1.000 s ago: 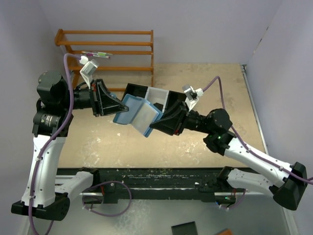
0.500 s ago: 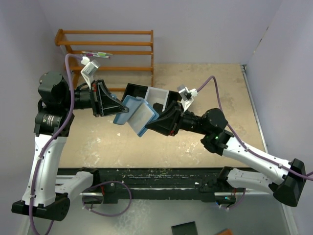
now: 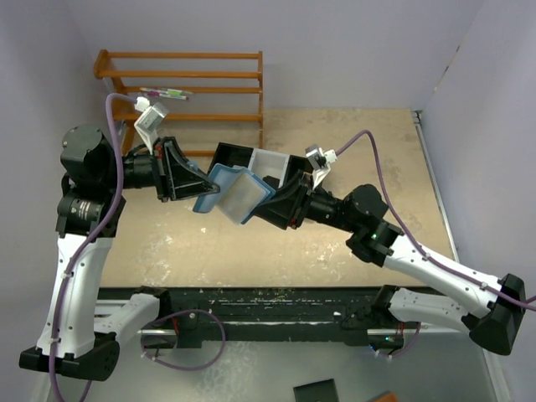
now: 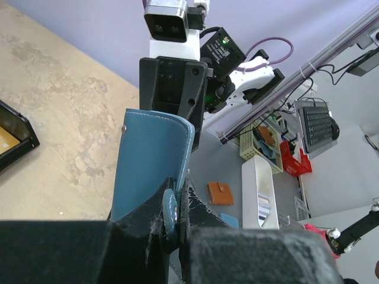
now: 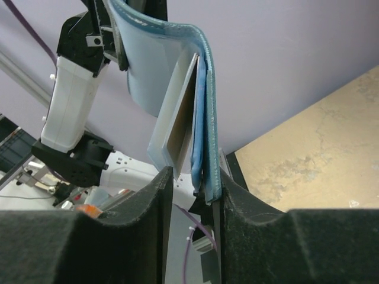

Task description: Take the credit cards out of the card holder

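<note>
**Top external.**
- Card holder (image 3: 237,194): blue, carried in the air above the bench (image 3: 360,142). It is part-open like a book, with the pale inner face upward.
- Left end effector (image 3: 203,188): clenched on the outer edge of one flap.
- Right end effector (image 3: 261,208): on the opposite flap. This two-sided placement likely serves to spread the flaps and expose the pockets.
- Tray (image 3: 226,155): three compartments, black ends and a white middle, on the bench just behind the holder. Its contents are not readable here.
- Wooden rack (image 3: 193,84): at the far wall, with pens (image 3: 163,92) on one shelf.

**Left wrist.**
- Left fingers (image 4: 198,216): closed tight on the holder's blue edge. The flap rises edge-on from them.
- Tray corner, at frame left: a yellowish patch lies inside, and what it is cannot be told.

**Right wrist.**
- Right fingers (image 5: 160,195): set at a narrow gap and open around the other flap's edge. The blue cover lies against one finger and the pale pocket layer sits toward the other.
- Credit card (image 5: 180,121): one, tan-faced, seated in that pocket. It is fanned slightly off the cover, and its lower end is just above the fingers.
- Judgement: no card is out of this flap yet. Extraction would need one end effector to pinch the card itself.
</note>
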### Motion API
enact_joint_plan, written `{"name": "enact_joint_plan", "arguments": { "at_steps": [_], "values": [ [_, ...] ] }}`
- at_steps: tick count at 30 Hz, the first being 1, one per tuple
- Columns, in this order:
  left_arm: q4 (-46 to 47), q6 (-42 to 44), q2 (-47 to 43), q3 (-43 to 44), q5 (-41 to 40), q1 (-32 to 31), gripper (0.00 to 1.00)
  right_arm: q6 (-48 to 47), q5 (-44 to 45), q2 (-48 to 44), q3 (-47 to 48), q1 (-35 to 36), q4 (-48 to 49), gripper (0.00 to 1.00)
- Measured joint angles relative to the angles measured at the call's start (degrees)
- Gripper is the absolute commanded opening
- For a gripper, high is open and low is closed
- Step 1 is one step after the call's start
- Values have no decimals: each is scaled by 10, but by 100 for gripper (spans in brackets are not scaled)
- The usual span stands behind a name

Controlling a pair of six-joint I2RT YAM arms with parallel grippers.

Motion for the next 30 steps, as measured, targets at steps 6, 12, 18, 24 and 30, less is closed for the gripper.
{"name": "enact_joint_plan", "arguments": {
  "at_steps": [6,12,18,24,30],
  "values": [
    [-1,5,-6,-1,-1,0,0,12,14,8,2,0,5,42],
    [-56,77,-6,0,-24,0,0,33,15,29,2,8,25,40],
    [-121,155,-4,0,-55,0,0,40,60,44,27,32,-4,46],
    [-137,180,-4,1,-73,0,0,37,133,45,51,47,-66,38],
    [-137,180,-4,1,-78,3,0,33,171,50,64,56,-106,37]
  ]
}}
